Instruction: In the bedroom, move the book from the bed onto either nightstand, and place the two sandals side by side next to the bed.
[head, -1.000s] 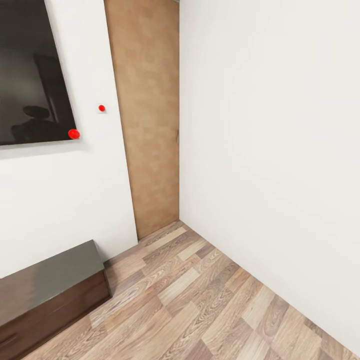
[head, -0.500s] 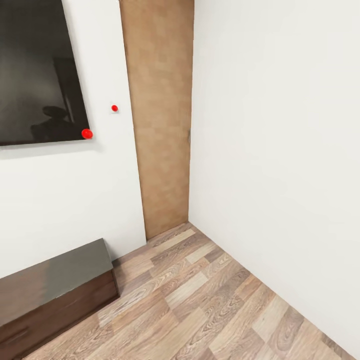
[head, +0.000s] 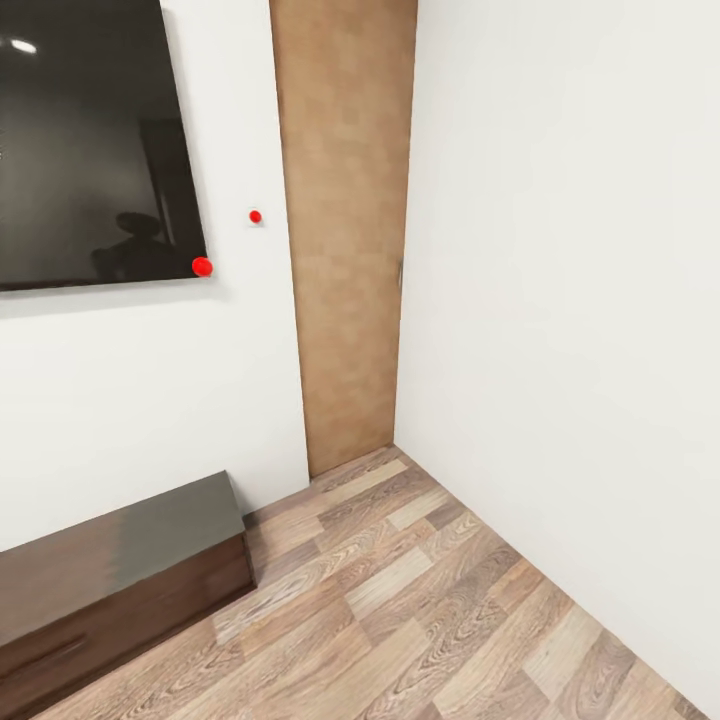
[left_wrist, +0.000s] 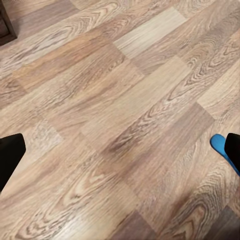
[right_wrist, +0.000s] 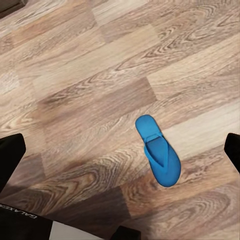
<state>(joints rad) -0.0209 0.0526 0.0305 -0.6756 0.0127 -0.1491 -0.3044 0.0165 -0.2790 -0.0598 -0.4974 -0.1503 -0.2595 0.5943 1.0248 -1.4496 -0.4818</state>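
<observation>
Right gripper (right_wrist: 120, 150): we see two black fingertips (right_wrist: 10, 157) at opposite edges of the right wrist view, spread wide with nothing between them but floor (right_wrist: 75, 75). Below it lies one blue sandal (right_wrist: 157, 150) flat on the planks, slim and sole-shaped, rounded at both ends, a raised V-shaped strap running from its sides to a point near the toe; matte bright blue. It touches neither finger.

Left gripper (left_wrist: 120, 150): also wide apart, dark fingertips (left_wrist: 9, 155) at the view's edges, holding nothing. A rounded sliver of blue sandal (left_wrist: 219, 145) peeks from beside one fingertip; whether it is the same sandal as in the right wrist view we cannot tell.

Floor is grey-brown wood plank with strong swirling grain, boards of mixed tone, slight sheen.

Head view: a corner of the bedroom. Plain white walls (head: 560, 300); a flat brown wooden door (head: 345, 230) set in the corner. A glossy black wall panel (head: 90, 150) with faint reflections hangs on the left wall, a red dot (head: 202, 266) at its lower corner and a smaller red dot (head: 255, 216) on the wall beside it. Beneath it, a low dark brown cabinet (head: 120, 590) with a glossy top, drawers closed, contents not visible.
</observation>
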